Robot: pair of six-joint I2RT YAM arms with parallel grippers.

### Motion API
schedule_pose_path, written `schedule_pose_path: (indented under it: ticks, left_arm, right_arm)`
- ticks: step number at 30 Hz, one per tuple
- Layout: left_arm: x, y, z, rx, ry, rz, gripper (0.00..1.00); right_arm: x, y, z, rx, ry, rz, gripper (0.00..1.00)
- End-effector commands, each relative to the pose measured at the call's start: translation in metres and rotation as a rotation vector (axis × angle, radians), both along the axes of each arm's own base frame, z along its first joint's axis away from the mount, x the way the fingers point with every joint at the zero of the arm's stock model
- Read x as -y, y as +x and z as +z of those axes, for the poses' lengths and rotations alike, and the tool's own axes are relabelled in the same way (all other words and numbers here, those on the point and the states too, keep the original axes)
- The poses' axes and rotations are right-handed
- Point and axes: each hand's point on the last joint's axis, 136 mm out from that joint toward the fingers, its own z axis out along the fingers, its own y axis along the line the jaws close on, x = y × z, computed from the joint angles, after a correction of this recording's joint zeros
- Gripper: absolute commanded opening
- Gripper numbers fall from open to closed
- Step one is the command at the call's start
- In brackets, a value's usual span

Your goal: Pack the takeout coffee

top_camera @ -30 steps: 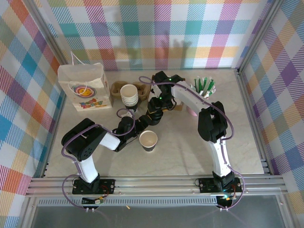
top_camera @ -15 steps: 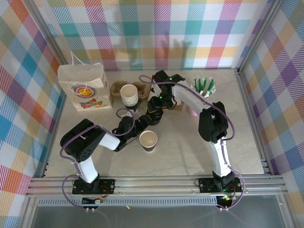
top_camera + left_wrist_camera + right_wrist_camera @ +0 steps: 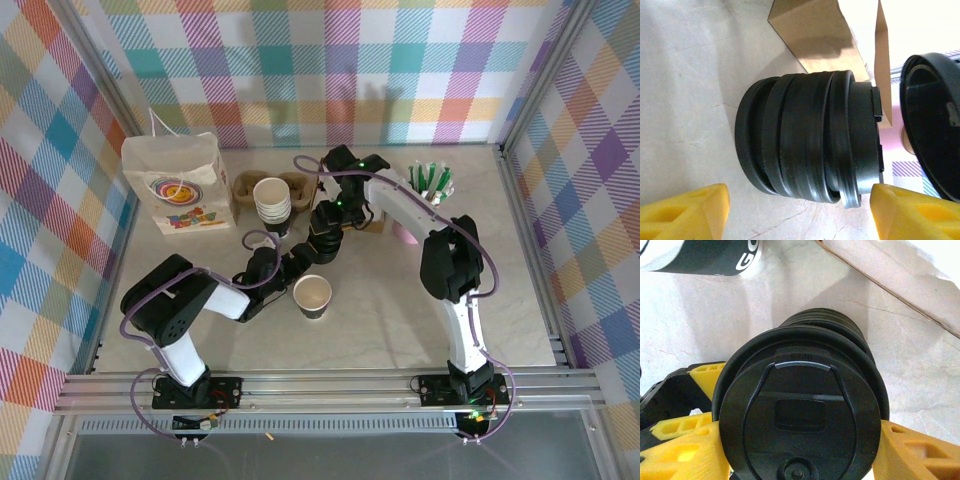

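Top external shows the big white paper bag point(image 3: 178, 185) at the back left and the takeout coffee point(image 3: 312, 296), a small dark paper cup, standing lidless near the middle. It looks light and squashy, so I would hold its wall gently. My left gripper point(image 3: 797, 200) is spread apart around a ribbed stack of black lids point(image 3: 805, 140). My right gripper point(image 3: 800, 450) pinches one smooth round lid point(image 3: 800, 410).

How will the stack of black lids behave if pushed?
The stack of black lids looks like thin plastic, so probably light and quick to slide. Its nested lids sit unevenly, so a side push may shift or topple them.
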Motion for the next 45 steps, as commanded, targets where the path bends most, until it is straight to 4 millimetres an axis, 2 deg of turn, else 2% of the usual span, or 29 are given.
schedule_pose_path:
  ticks: [1, 15, 25, 36, 45]
  left_arm:
    - [-0.024, -0.025, -0.047, -0.144, 0.134, 0.032, 0.74]
    - [-0.033, -0.024, -0.025, -0.088, 0.186, 0.042, 0.74]
    - [-0.04, -0.034, -0.012, -0.069, 0.192, 0.035, 0.73]
    - [-0.07, -0.06, 0.027, -0.017, 0.321, 0.017, 0.73]
    - [-0.103, -0.089, 0.047, 0.001, 0.358, 0.063, 0.73]
  right_arm:
    - [0.002, -0.006, 0.025, 0.044, 0.024, 0.023, 0.52]
    - [0.01, -0.011, 0.038, 0.075, 0.009, 0.028, 0.52]
    - [0.005, -0.024, 0.049, 0.116, -0.013, 0.049, 0.51]
    - [-0.004, -0.054, 0.066, 0.17, -0.043, 0.079, 0.51]
    - [-0.009, -0.089, 0.067, 0.18, -0.064, 0.113, 0.51]
